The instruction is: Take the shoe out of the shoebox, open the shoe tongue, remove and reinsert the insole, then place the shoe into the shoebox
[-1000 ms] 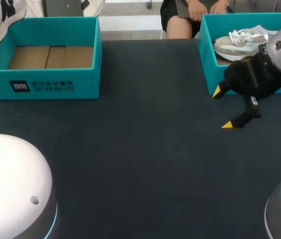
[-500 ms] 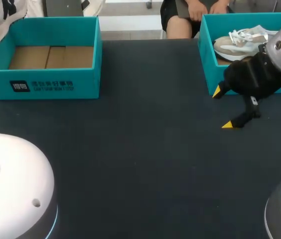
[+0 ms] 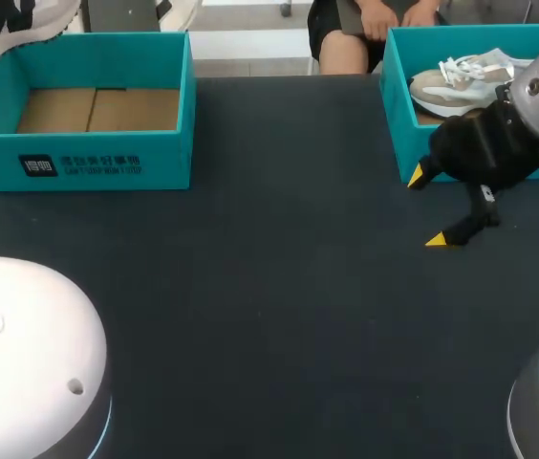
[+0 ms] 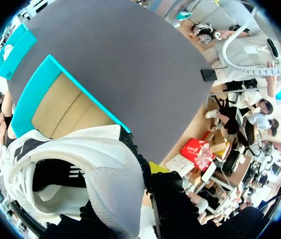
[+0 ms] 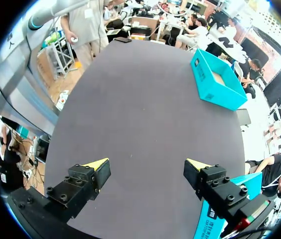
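Lifted higher toward eleven o'clock, the white-and-black fabric shoe (image 3: 23, 21) is held clenched by the left gripper (image 4: 130, 181) above the teal cardboard shoebox (image 3: 107, 164); the right gripper (image 5: 146, 165) is seen spread and empty. Removal is judged complete.

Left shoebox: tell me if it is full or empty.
Empty. The left shoebox shows only its bare cardboard floor in the head view; the white shoe hangs outside, over its far corner.

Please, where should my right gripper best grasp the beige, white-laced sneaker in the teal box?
Probably grip the beige, white-laced sneaker across its laced upper from above: the walls of the teal cardboard box close off its sides, and the open right gripper sits outside the near wall.
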`<action>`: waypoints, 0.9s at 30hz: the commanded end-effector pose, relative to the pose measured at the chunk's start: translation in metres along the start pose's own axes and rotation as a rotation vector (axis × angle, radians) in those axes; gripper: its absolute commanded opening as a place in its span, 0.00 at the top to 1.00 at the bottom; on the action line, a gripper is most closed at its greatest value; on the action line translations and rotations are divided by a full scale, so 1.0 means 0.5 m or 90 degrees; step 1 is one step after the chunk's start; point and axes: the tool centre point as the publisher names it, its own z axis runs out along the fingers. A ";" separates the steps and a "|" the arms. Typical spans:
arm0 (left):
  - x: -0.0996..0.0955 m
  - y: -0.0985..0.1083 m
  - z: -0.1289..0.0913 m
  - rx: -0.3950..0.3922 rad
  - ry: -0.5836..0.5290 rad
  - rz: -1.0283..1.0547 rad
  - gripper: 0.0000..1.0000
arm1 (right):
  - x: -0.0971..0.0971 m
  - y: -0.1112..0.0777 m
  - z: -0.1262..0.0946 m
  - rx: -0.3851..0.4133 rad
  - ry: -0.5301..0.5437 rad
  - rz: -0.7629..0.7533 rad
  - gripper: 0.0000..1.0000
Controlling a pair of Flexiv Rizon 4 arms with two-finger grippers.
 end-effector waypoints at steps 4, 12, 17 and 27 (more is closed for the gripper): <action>0.005 -0.006 -0.001 -0.129 -0.001 0.505 1.00 | 0.000 0.001 0.002 0.002 0.000 0.000 0.00; 0.005 -0.006 -0.001 -0.129 -0.001 0.505 1.00 | 0.000 0.001 0.002 0.002 0.000 0.000 0.00; 0.005 -0.006 -0.001 -0.129 -0.001 0.505 1.00 | 0.000 0.001 0.002 0.002 0.000 0.000 0.00; -0.019 0.033 0.006 -0.106 -0.031 0.477 1.00 | 0.000 0.001 0.002 0.002 0.000 0.000 0.00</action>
